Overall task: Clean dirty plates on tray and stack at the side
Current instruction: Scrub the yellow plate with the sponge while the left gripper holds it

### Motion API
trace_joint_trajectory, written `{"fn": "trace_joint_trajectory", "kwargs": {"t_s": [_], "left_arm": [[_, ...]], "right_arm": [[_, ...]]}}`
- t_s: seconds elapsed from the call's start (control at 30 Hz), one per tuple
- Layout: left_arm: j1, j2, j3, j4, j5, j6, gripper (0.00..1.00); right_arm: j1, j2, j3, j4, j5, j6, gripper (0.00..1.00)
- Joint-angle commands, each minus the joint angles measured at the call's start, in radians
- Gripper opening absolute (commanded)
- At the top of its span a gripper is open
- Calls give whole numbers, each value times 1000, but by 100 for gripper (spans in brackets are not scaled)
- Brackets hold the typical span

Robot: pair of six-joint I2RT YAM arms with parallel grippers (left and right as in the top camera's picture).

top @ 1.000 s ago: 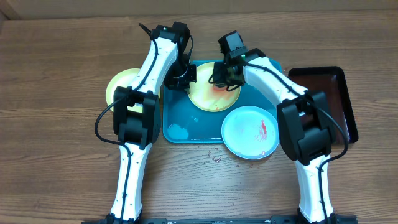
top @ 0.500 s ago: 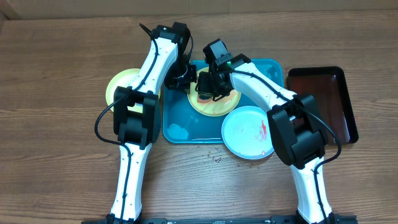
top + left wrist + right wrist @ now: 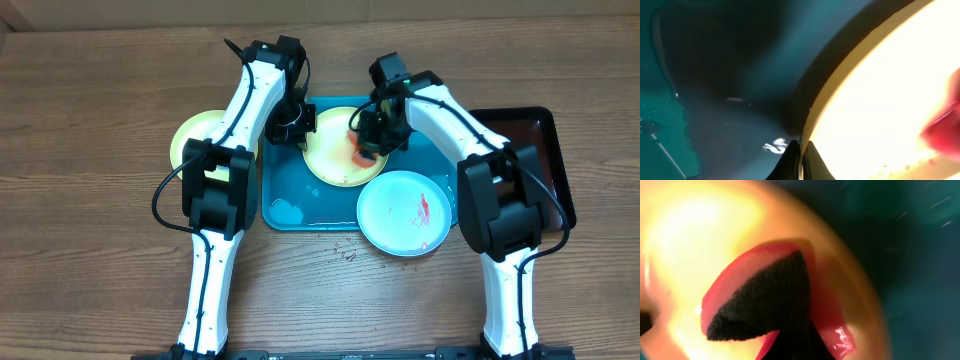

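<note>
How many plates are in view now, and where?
3. One yellow-green plate on the table left of the tray; a second yellow-green plate on the tray; the pale blue plate overhanging its near-right corner.

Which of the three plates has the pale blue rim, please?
The pale blue plate overhanging the teal tray's front-right corner; the plate inside the tray and the plate left of it are yellow-green.

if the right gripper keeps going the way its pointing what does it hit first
The yellow-rimmed plate, at its red smear; the dark pad in the right gripper seems to touch it.
</note>
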Motion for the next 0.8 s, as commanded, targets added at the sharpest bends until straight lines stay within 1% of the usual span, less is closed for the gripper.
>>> {"fn": "trace_joint_trajectory", "kwargs": {"t_s": [0.0, 0.13, 0.27, 0.33, 0.43, 0.63, 0.77], "left_arm": [[24, 13, -7, -3, -23, 18, 5], [24, 13, -7, -4, -23, 19, 5], [24, 13, -7, -3, -22, 19, 4], [24, 13, -7, 1, -20, 18, 4], [25, 13, -7, 8, -20, 18, 4], [25, 13, -7, 12, -5, 18, 4], [25, 13, -7, 16, 6, 18, 5]], "right_arm": [[-29, 20, 2, 34, 224, -32, 4], [-11, 20, 2, 139, 194, -65, 4], [27, 20, 2, 216, 48, -99, 3], [51, 20, 2, 227, 2, -98, 4], [87, 20, 1, 219, -24, -97, 4], [140, 20, 0, 185, -77, -45, 4], [148, 20, 1, 112, -111, -47, 4]]}}
